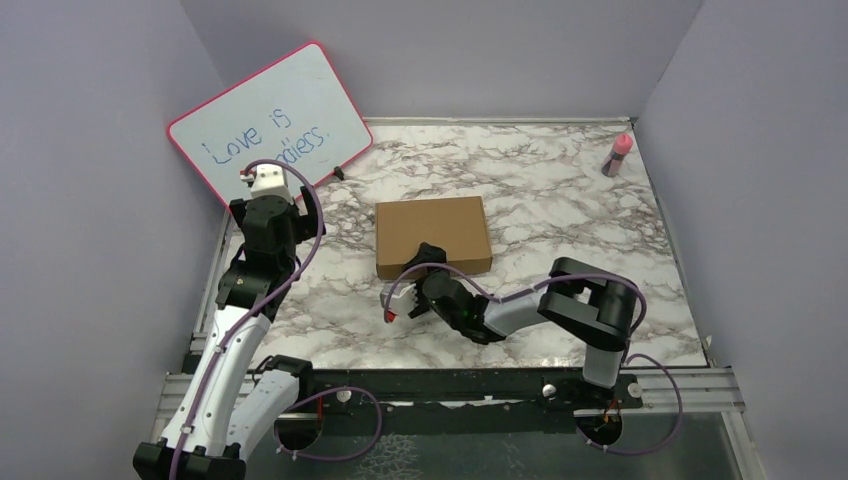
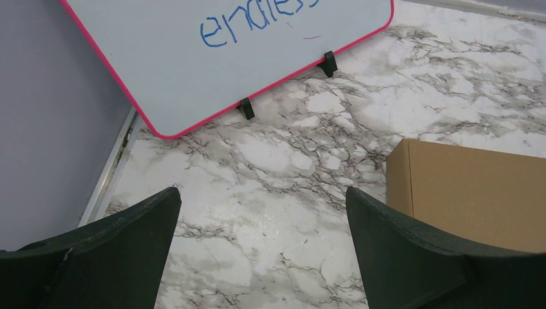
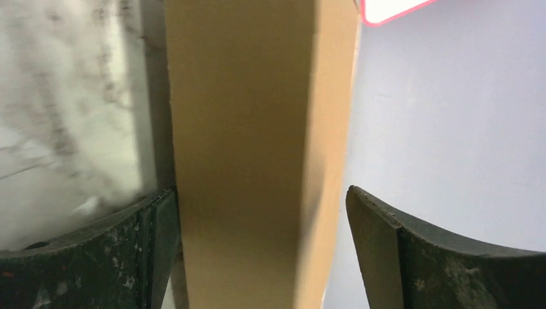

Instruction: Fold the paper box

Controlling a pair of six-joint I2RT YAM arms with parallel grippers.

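The paper box [image 1: 433,236] lies folded shut, a flat brown cardboard rectangle in the middle of the marble table. My right gripper [image 1: 425,262] is at its near edge, turned sideways and open. In the right wrist view the box edge [image 3: 251,161] stands between the jaws: one finger [image 3: 154,244] is against the cardboard, and the other finger [image 3: 399,257] stands clear of it with a gap. My left gripper [image 2: 263,196] hangs open over bare marble to the left of the box [image 2: 476,193], holding nothing.
A pink-framed whiteboard [image 1: 270,115] with blue writing leans against the back-left wall, just beyond the left gripper; its two black feet [image 2: 245,107] rest on the table. A pink bottle [image 1: 618,155] stands at the back right corner. Grey walls enclose three sides.
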